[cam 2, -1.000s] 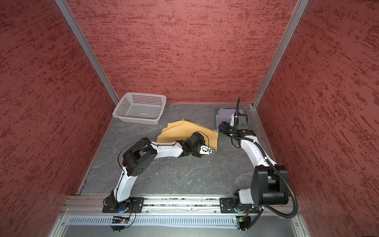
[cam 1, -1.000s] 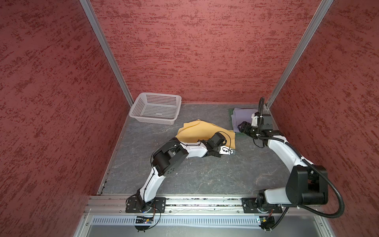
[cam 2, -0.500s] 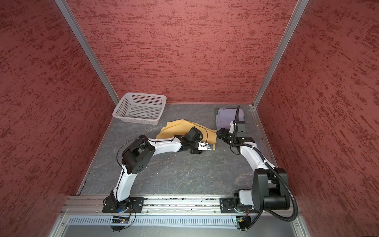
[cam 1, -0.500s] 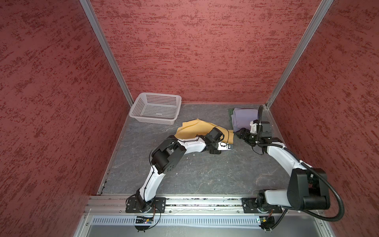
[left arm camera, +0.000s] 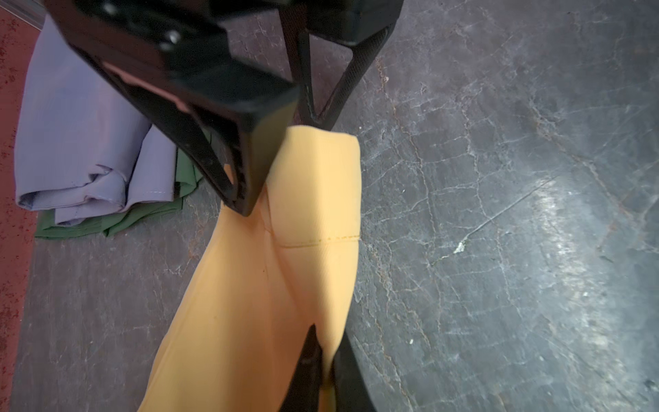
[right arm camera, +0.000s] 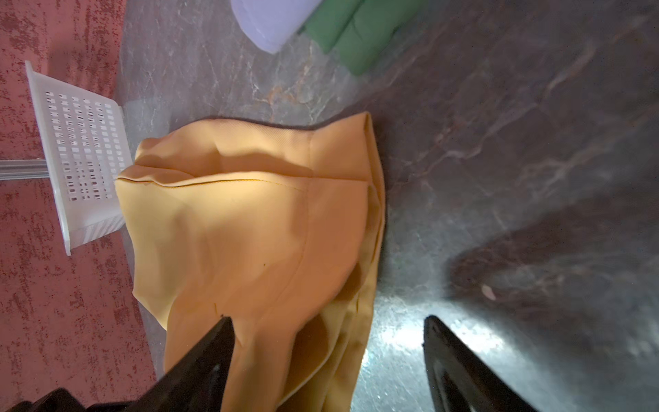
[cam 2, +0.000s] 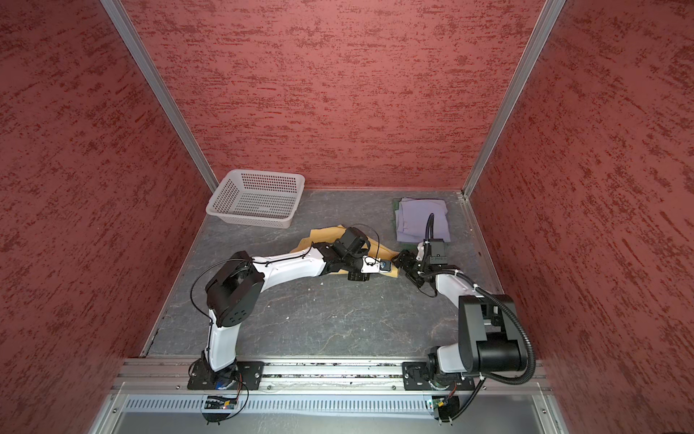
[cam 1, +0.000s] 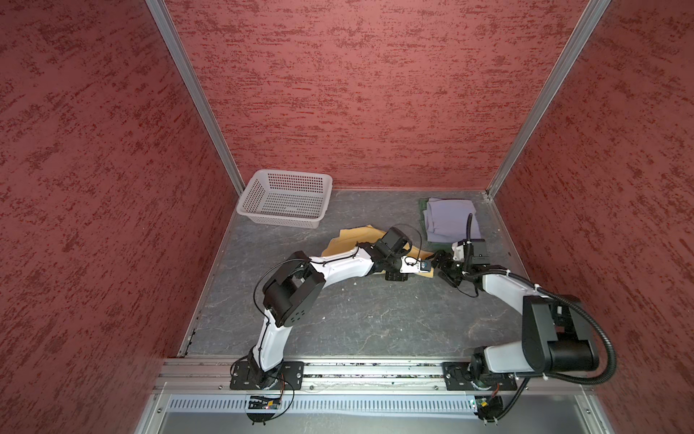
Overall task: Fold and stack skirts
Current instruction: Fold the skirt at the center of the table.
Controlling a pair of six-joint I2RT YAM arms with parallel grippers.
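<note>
1. Left gripper (left arm camera: 326,344) is clenched on the mustard yellow skirt (cam 1: 351,240), mid-frame in both top views.
2. Right gripper (right arm camera: 326,319) is spread open at that skirt's end.
3. Lavender-grey skirt (cam 1: 450,218) lies atop the dark green skirt (cam 1: 423,214), right of centre.

In both top views the left arm (cam 1: 338,265) covers most of the mustard skirt (cam 1: 349,238), hiding where the left gripper (left arm camera: 327,351) meets the cloth. The lavender skirt (cam 1: 448,218) overlies the green skirt (cam 1: 422,214), leaving a thin edge. In the right wrist view, both are cut off beyond the right gripper (right arm camera: 326,319), whose fingers run out of frame; mustard cloth ahead of it hides a corner of the basket (right arm camera: 82,149).
</note>
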